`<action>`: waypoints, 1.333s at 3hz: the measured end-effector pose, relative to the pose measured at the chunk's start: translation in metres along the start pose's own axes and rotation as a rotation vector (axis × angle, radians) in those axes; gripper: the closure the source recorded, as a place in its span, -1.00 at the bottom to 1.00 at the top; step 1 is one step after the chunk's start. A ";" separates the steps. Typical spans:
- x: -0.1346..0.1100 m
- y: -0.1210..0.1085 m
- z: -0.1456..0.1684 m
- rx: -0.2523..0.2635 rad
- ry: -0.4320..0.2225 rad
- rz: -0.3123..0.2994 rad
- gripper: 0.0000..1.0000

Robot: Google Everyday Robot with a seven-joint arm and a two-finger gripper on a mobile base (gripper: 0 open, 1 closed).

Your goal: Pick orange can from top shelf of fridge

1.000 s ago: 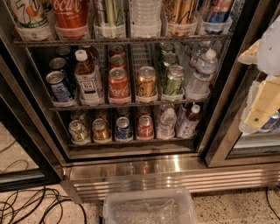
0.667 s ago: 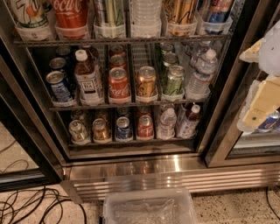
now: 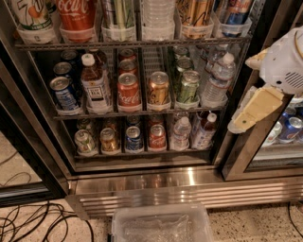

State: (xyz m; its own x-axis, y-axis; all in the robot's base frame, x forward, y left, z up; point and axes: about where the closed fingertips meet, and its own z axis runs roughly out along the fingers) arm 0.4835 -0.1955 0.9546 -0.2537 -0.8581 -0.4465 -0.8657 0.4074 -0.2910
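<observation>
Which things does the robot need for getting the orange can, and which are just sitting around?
Needed: orange can on the top shelf of the fridge; gripper, off to the right.
Just there: red cola can, water bottle, plastic bin, cables.

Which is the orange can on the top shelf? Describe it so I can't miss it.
In the black-framed display fridge, up and left of the cream gripper at far right, follow the grey wire top shelf. The tall shiny orange-copper can stands second from the right, between a clear water bottle and a blue can; it is that row's only copper one.
</observation>
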 end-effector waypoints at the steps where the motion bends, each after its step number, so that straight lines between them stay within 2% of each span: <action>1: -0.001 0.000 0.000 -0.001 -0.003 -0.004 -1.00; 2: -0.017 -0.006 -0.001 0.046 -0.075 0.004 -1.00; 4: -0.042 -0.053 -0.017 0.267 -0.316 0.154 -1.00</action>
State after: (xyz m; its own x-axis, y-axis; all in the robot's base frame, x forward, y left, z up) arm 0.5324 -0.1865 1.0029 -0.1902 -0.6604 -0.7264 -0.6757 0.6249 -0.3911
